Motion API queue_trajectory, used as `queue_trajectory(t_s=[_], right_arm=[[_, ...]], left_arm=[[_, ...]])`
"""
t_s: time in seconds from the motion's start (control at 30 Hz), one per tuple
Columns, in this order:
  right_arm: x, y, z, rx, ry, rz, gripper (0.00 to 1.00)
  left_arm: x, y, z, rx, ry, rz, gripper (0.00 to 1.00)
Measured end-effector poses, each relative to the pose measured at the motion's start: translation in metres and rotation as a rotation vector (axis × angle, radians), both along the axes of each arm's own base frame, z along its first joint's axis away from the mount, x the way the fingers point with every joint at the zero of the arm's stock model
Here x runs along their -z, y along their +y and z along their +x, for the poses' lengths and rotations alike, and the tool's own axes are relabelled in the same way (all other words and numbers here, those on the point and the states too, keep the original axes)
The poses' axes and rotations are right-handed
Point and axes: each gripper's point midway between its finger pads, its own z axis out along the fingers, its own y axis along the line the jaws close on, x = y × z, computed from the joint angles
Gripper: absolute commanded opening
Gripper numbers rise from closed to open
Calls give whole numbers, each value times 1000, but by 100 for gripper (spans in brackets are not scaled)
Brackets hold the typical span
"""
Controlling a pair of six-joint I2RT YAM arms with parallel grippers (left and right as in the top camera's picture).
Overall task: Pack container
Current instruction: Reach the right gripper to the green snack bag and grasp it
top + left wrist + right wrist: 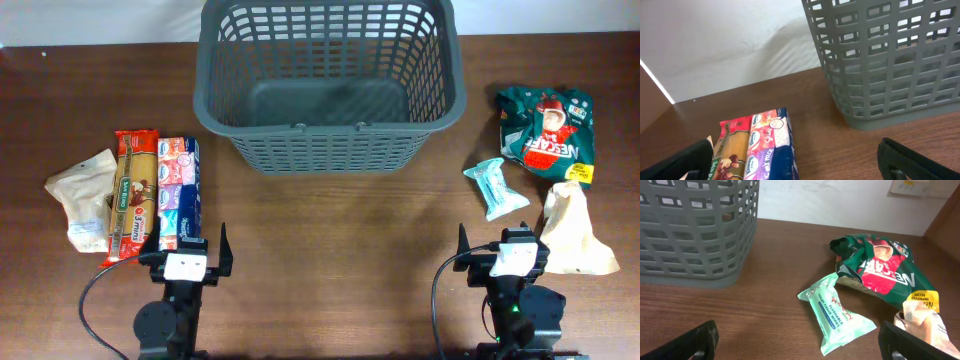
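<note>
The container [330,152] is sitting at the far middle of the wooden table [330,260], upright, its solid base showing through the open top. The left gripper [190,243] is raised at the near edge with its fingers spread wide, gripping nothing. Just ahead of it a blue-and-pink multipack [180,190], a red pasta packet [133,195] and a beige pouch [85,200] are lying side by side. Over on the other side, the right gripper [503,243] is also gaping wide and bare, with a teal wipes packet [495,188], a green Nescafé bag [548,125] and a tan pouch [572,230] lying close by, well apart from the container.
</note>
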Motion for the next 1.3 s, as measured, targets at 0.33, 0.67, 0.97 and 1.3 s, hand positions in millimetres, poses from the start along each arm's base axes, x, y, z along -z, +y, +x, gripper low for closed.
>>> queue_trajectory(t_s=[0.33, 0.67, 0.97, 1.3], right_arm=[[-1, 27, -1, -76, 6, 347, 99], [5, 45, 2, -91, 238, 546, 99], [-105, -14, 74, 133, 578, 451, 99], [-139, -97, 173, 288, 596, 389, 100]], left_arm=[[0, 0, 0, 0, 0, 0, 99], [0, 0, 0, 0, 1, 0, 99], [0, 0, 0, 0, 1, 0, 99], [0, 0, 0, 0, 1, 0, 99]])
